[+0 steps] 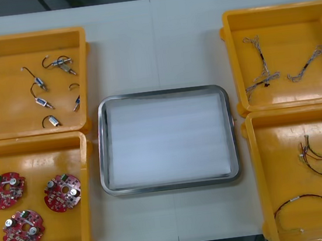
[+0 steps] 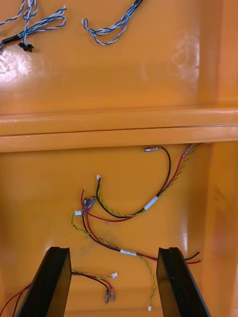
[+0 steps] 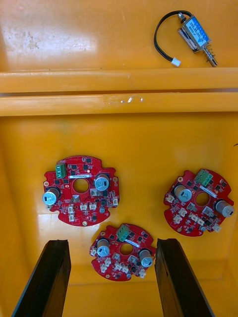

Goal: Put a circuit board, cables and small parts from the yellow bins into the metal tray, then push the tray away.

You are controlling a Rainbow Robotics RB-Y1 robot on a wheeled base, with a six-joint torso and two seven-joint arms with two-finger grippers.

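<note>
Bare white inside, the metal tray [image 1: 166, 137] sits on the light surface [image 1: 154, 45] w/ nothing in it yet, so I'd say we're at step one: the first pick. Left pincer [image 3: 113, 243] hangs spread over the yellow bin [image 1: 38, 171] left of the tray, robot's side. One red circuit board [image 3: 121, 252] of three lies btwn its fingers [image 3: 49, 277], not gripped. Right pincer [image 2: 113, 250] is spread too, over the red-and-yellow cables [image 2: 124, 213] in the cable bin [image 1: 282, 152] right of the tray.

Next, prob.: drop the left pincer, nip that board by its rim, lift it clear of the bin wall, carry it to the tray.

Hard to tell: how high either pincer hangs, and how many cables make up that tangle, since one runs behind a finger. Small metal parts [image 1: 39, 82] and blue-white cables [image 1: 261, 73] lie farther off, either side of the tray.
</note>
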